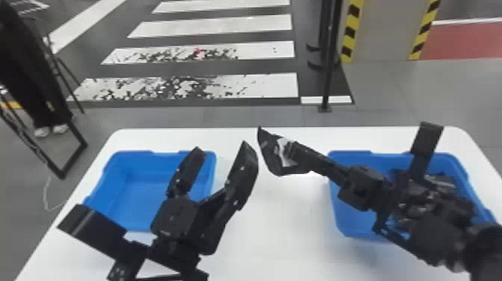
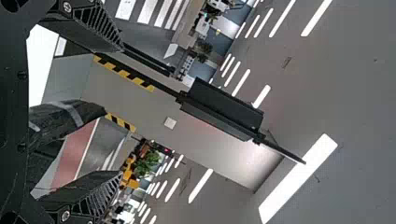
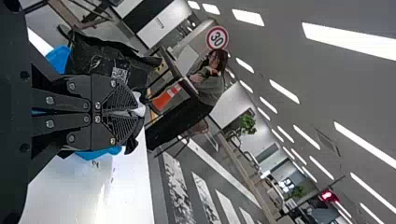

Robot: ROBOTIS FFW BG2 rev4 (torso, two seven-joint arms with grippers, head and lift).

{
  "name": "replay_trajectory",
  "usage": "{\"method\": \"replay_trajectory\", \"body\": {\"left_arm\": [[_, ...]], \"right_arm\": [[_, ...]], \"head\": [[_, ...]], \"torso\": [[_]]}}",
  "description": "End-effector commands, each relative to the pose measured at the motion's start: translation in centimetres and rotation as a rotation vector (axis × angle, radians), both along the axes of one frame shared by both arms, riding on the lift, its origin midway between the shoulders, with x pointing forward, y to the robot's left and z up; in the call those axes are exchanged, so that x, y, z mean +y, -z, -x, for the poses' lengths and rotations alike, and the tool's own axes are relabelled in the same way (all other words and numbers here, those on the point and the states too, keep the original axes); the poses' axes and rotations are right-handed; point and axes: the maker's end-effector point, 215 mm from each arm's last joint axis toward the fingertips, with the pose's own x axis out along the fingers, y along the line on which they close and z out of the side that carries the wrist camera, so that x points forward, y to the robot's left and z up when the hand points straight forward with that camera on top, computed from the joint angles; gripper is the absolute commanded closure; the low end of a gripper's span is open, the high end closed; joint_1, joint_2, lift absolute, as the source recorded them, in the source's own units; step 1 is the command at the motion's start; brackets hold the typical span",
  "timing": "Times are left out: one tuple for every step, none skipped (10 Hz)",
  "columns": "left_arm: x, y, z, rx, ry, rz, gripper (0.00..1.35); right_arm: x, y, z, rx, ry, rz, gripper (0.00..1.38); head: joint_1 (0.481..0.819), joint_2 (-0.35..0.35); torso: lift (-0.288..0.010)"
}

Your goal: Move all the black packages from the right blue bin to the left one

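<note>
One black package (image 1: pixel 269 155) hangs over the table (image 1: pixel 284 231) between the blue bins (image 1: pixel 130 156), pinched in the closed jaws of your right gripper (image 3: pixel 135 113); your left gripper (image 1: pixel 221 146) gapes wide, empty; the package looks light, limp, probably slippery; grip its body, avoiding loose edges.

My left gripper (image 1: pixel 221 147) and my right gripper (image 1: pixel 292 152) are both black. The held package (image 1: pixel 269 151) at right is black too, with a white patch, and the other packages (image 1: pixel 444 183) are black with greyish glints. I see plain blue on the left bin (image 1: pixel 138 194) and the right bin (image 1: pixel 347 222), and white on the table (image 1: pixel 284 235). Far off, the crossing (image 1: pixel 220 31) is striped white on dark grey, its nearer stripes speckled; at far right, the floor patch (image 1: pixel 463 41) is red and the edge strips (image 1: pixel 350 33) yellow-and-black.
</note>
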Motion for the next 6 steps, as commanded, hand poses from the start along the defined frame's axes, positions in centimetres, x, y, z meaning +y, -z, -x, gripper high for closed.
{"method": "replay_trajectory", "body": {"left_arm": [[-0.4,0.8,-0.2,0.015,0.007,-0.052,0.1],[0.0,0.9,-0.4,0.009,-0.007,-0.091,0.1],[0.4,1.0,-0.4,0.005,-0.021,-0.114,0.1],[0.3,1.0,-0.4,0.006,-0.019,-0.111,0.1],[0.0,1.3,-0.4,0.014,-0.01,-0.116,0.1],[-0.3,1.6,-0.5,0.027,0.001,-0.122,0.1]], "right_arm": [[2.3,-0.9,1.2,-0.002,-0.054,-0.034,1.18],[3.3,-1.5,1.9,0.003,-0.08,-0.058,1.18],[4.1,-1.5,2.6,0.011,-0.102,-0.069,1.18],[5.0,-1.6,3.2,0.019,-0.124,-0.081,1.18],[5.8,-1.8,3.6,0.026,-0.144,-0.101,1.18],[6.8,-2.2,4.3,0.03,-0.168,-0.119,1.18]], "head": [[0.695,0.148],[0.695,0.168],[0.695,0.186],[0.695,0.209],[0.695,0.218],[0.695,0.232]], "torso": [[-0.132],[-0.132],[-0.132],[-0.132],[-0.132],[-0.132]]}}
